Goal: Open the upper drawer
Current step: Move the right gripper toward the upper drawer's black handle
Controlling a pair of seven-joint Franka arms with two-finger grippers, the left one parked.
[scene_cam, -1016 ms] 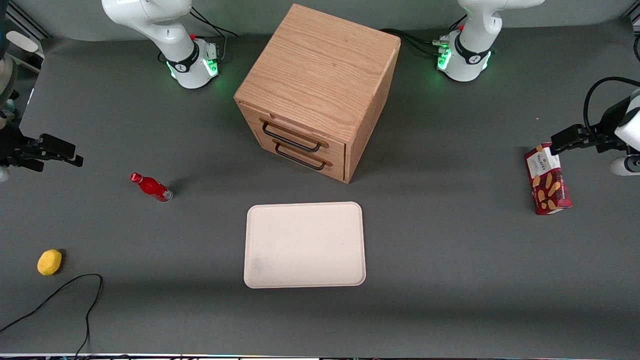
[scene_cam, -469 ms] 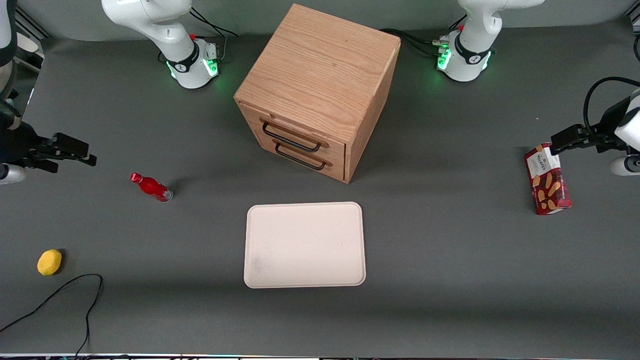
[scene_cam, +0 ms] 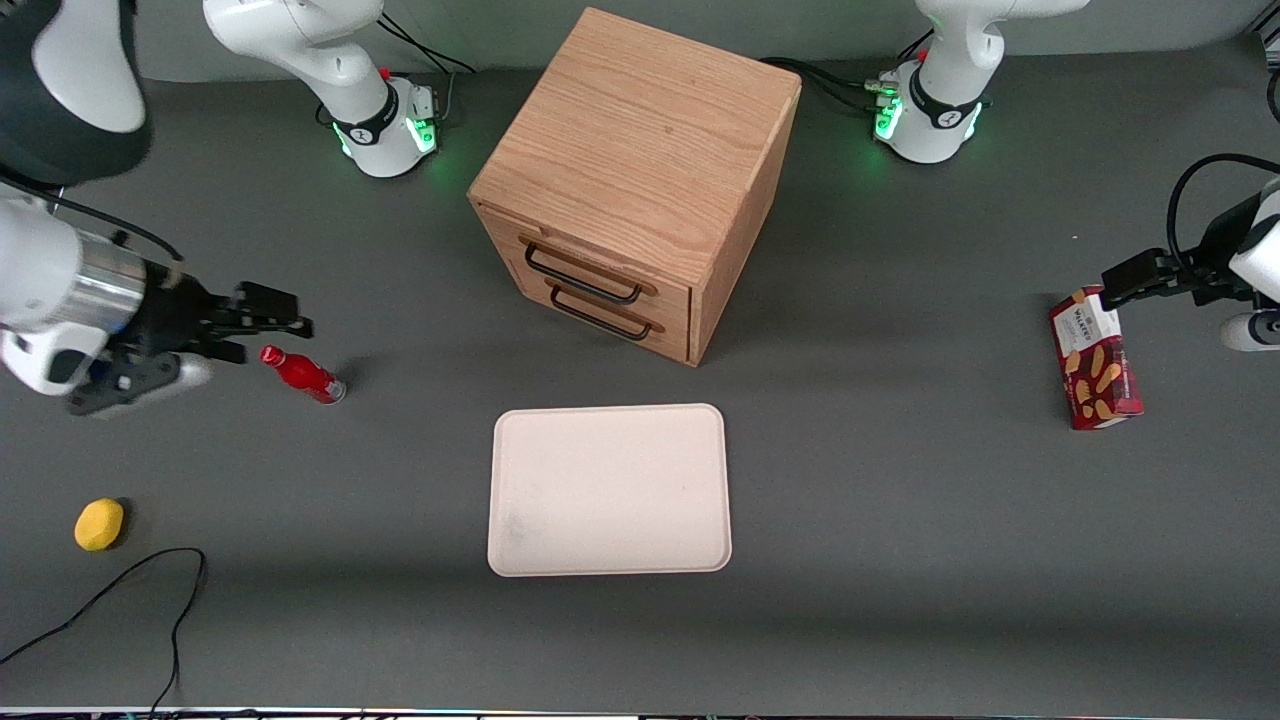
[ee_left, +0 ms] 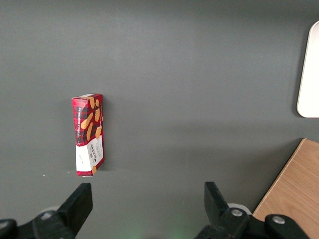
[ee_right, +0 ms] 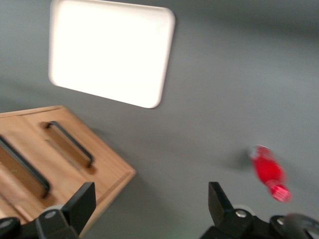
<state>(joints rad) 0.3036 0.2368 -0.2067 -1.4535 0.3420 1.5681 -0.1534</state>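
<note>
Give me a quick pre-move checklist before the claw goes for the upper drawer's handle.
1. Upper drawer shut, handle exposed: ok.
2. Claw open and holding nothing: ok.
3. Claw at the handle: not ok; it hangs toward the working arm's end, above the red bottle.
4. Bottle clear of the claw: ok; they only look close.
5. Tray out of the drawer's way: cannot tell; it lies nearer the front camera than the cabinet.

The working arm [scene_cam: 60, 300] is glossy white with a silver metal band at the wrist and a black shell on the big joint above the red bottle [scene_cam: 302, 374]. Its gripper [scene_cam: 290, 326] is matt black, two blocky fingers [ee_right: 79, 204] set wide apart. Its white base [scene_cam: 385, 130], up by the oak cabinet [scene_cam: 640, 160], wears a black ring, glows green and trails black cables.
</note>
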